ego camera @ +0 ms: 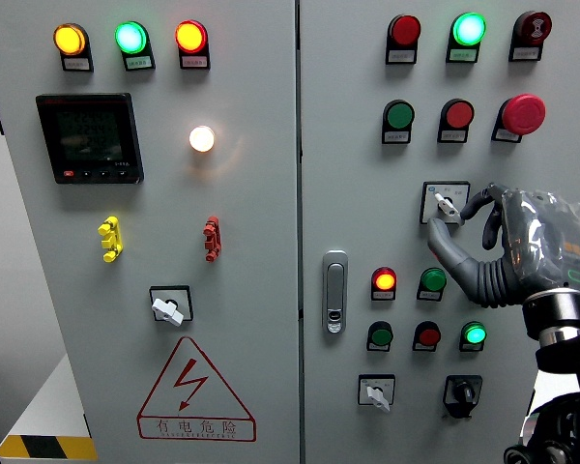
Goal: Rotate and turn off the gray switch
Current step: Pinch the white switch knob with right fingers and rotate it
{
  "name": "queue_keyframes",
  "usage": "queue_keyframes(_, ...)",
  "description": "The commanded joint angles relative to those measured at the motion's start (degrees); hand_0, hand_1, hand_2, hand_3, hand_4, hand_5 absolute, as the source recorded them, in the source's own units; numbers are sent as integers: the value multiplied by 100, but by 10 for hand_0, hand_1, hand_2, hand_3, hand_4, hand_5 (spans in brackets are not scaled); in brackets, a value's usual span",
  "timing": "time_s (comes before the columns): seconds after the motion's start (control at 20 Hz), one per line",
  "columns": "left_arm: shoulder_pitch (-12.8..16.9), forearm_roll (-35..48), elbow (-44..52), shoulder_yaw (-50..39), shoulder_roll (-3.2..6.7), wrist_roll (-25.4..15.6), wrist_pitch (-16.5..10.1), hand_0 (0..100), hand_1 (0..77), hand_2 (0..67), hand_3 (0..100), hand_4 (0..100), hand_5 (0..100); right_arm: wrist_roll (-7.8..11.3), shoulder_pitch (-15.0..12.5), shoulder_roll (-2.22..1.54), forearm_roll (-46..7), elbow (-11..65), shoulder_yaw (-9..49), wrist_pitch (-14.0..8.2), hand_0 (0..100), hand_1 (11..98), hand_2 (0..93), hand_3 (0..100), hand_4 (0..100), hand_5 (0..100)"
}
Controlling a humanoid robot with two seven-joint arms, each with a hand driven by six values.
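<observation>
Right hand (503, 246) at the gray switch (446, 203), upper middle of the right panel (561, 174); thumb and forefinger look pinched on the knob, other fingers curled loosely. To do well: keep the pinch square on the knob's flats, twist from the wrist about the knob's own axis, don't pull outward, stop at the detent. Hard to make out: exact fingertip contact, since the hand covers the knob's right side; switch legend unreadable; left hand out of view
</observation>
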Motion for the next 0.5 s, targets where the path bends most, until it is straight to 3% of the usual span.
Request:
queue_keyframes(0.0,0,6,0,0,0,6,0,0,0,129,183,94,120,9,63,0,0,-54,0,2,0,335,578,893,927,1000)
queue_keyframes(0.45,0,6,0,0,0,-3,0,0,0,129,183,94,120,9,160,0,-26,-238,8,11,0,363,577,890,931,1000)
